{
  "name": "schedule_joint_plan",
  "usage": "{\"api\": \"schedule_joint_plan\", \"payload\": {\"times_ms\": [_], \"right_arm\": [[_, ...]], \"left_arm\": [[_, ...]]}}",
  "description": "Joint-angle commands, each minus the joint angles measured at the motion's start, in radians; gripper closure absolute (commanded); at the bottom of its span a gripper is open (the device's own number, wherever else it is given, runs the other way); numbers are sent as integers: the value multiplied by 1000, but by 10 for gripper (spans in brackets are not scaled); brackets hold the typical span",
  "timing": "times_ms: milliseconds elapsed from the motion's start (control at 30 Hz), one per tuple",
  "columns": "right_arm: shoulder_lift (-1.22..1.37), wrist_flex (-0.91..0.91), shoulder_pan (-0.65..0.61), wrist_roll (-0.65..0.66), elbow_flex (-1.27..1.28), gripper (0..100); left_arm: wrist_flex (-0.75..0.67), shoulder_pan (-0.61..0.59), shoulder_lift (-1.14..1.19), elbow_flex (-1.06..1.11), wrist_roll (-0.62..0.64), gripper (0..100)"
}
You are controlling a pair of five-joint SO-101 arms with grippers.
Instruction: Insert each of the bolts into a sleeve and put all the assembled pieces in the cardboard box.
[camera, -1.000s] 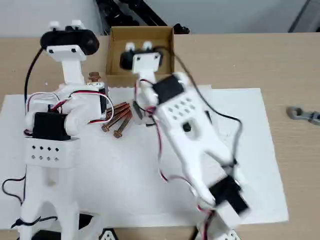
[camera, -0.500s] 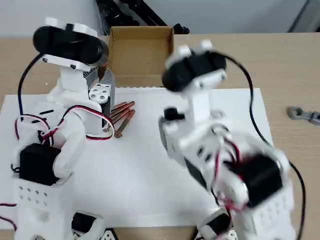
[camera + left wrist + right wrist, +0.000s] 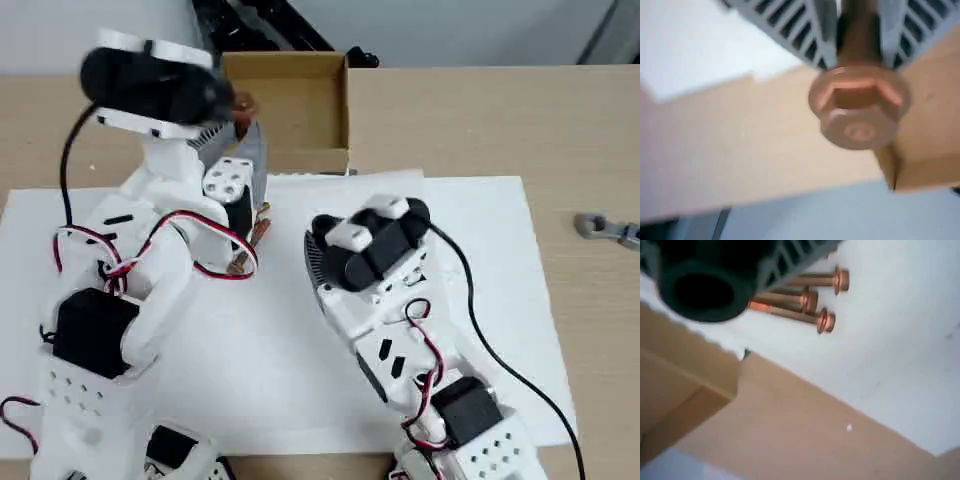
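Since half a second ago the left gripper (image 3: 240, 125) has climbed to the 9 o'clock wall of the open brown cardboard box (image 3: 300, 115), while the right gripper (image 3: 735, 275) has dropped back low over the white paper sheet (image 3: 480, 230). Its grey ribbed fingers (image 3: 790, 25) pinch a copper hex-flange bolt (image 3: 860, 107) by the shank. Four loose copper bolts (image 3: 800, 300) lie together on the sheet, about 7 o'clock from the box. Mid-sheet, the right gripper is clamped on a black tubular sleeve (image 3: 702, 290), bore toward its camera. At 3 o'clock on the tan wooden table (image 3: 450, 120) lies a small grey metal tool (image 3: 600, 228)
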Motion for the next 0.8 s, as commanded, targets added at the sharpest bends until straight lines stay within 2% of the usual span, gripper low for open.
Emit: {"api": "schedule_joint_plan", "payload": {"times_ms": [0, 333, 700, 767], "right_arm": [[-30, -111, 8, 18, 15, 992], [-38, -205, 8, 25, 20, 992], [-39, -205, 10, 41, 21, 991], [-39, -206, 10, 41, 21, 991]], "left_arm": [[-68, 20, -25, -51, 49, 995], [-80, 206, -26, -53, 78, 995], [-123, 210, -26, -53, 74, 995], [-123, 213, -26, -51, 41, 995]]}}
